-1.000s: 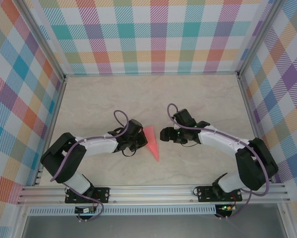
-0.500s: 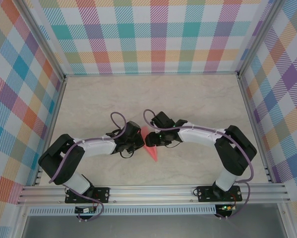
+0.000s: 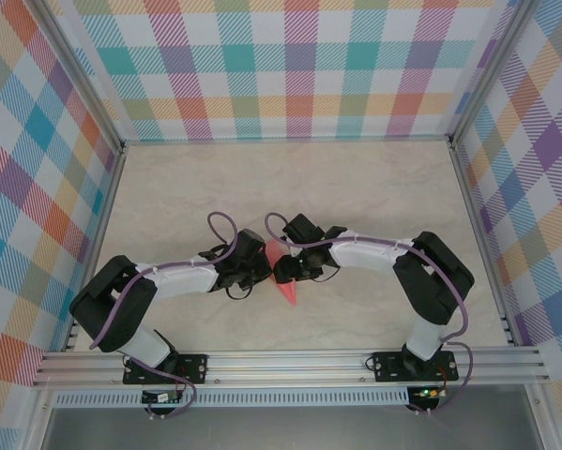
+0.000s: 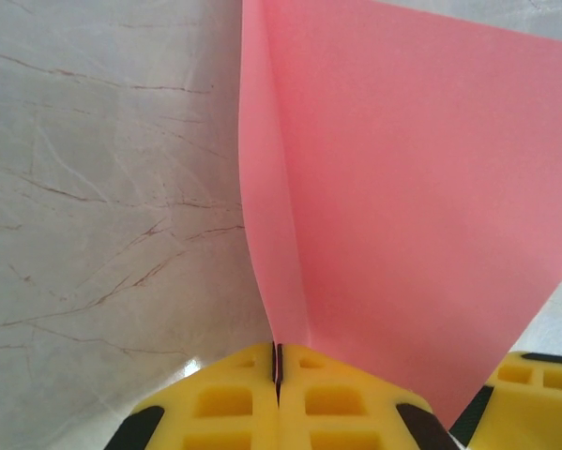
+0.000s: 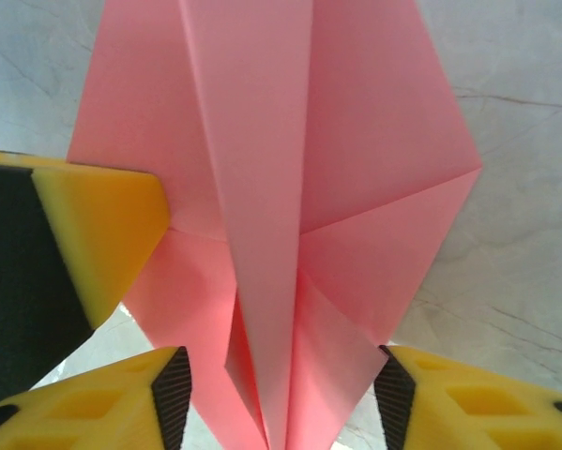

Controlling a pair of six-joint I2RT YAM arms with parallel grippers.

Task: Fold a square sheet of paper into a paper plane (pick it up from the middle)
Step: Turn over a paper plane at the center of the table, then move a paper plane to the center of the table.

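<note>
Pink paper plane [image 3: 288, 292], from above, sits over the counter [image 3: 356, 187] between my left hand [image 3: 261, 270] and right hand [image 3: 280, 271]. Left wrist view: left hand clenched on its ridge. Right wrist view: right hand straddles it, released; closing off-centre could crumple a wing.

Nothing is showing that can be read: no words, numbers, labels or signs.
</note>
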